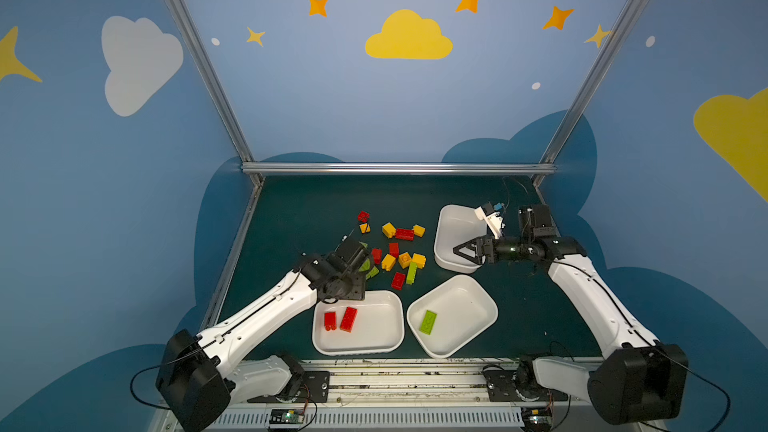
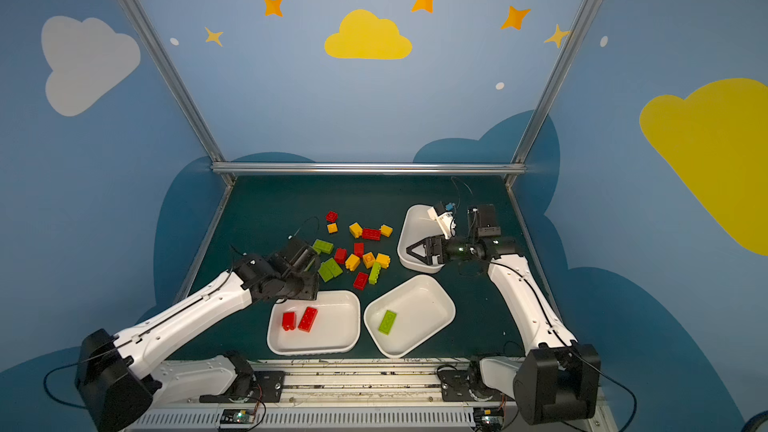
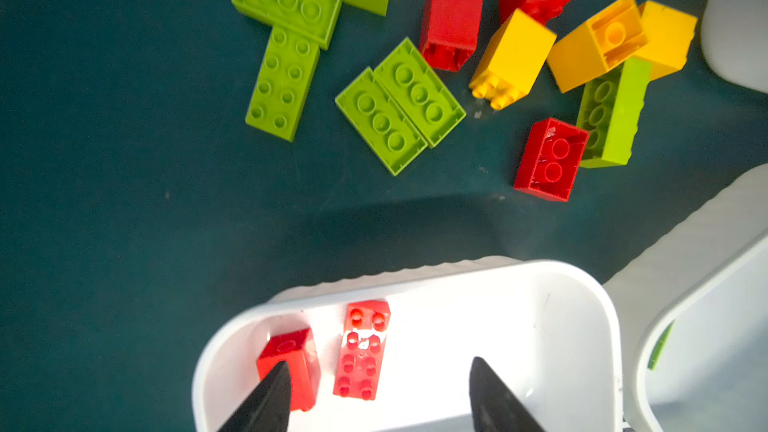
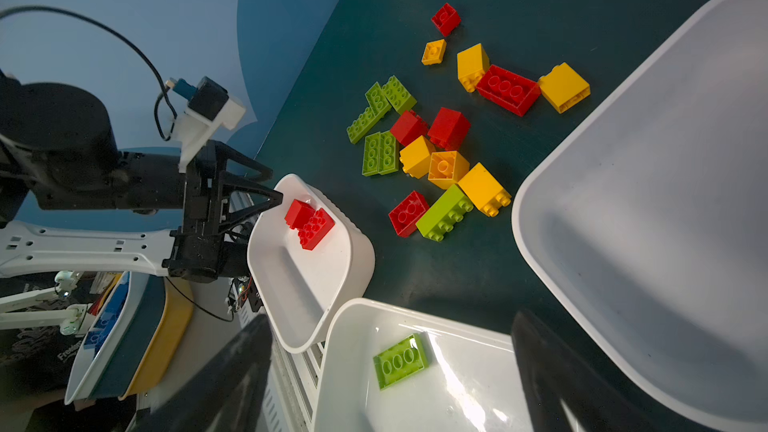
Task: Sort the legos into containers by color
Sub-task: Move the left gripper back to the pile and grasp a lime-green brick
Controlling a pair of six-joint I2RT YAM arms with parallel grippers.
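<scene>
Between the two arms, on the dark green tabletop (image 1: 291, 209), the loose legos (image 1: 395, 251) lie in a scattered cluster of glossy studded bricks in red, lime green and yellow-orange, some square and chunky, some long. Many are tipped on a side or turned underside up, so their hollow bases and round tubes show. Nearest the left arm, a green pair (image 3: 399, 105) lies side by side, touching, undersides up. At the far side of the cluster a long red brick (image 1: 404, 233) sits between two yellow ones, and a small red square (image 1: 363, 216) and a small yellow square (image 1: 365, 228) lie a little apart from the rest. Three shallow white trays with rounded corners ring the cluster on the near and right sides. The near-left tray (image 1: 382, 338) holds a short red brick (image 3: 291, 351) on its side and an eight-stud red brick (image 3: 365, 351) studs up, just beside each other. The middle tray (image 1: 465, 305) holds one long green brick (image 1: 428, 322), underside up. The far tray (image 1: 453, 226) stands to the right of the cluster. The left gripper (image 3: 380, 361) hovers over the near-left tray with its jaws parted and nothing between them. The right gripper (image 4: 388, 320) hangs over the far tray's near part, jaws spread wide, gripping nothing.
</scene>
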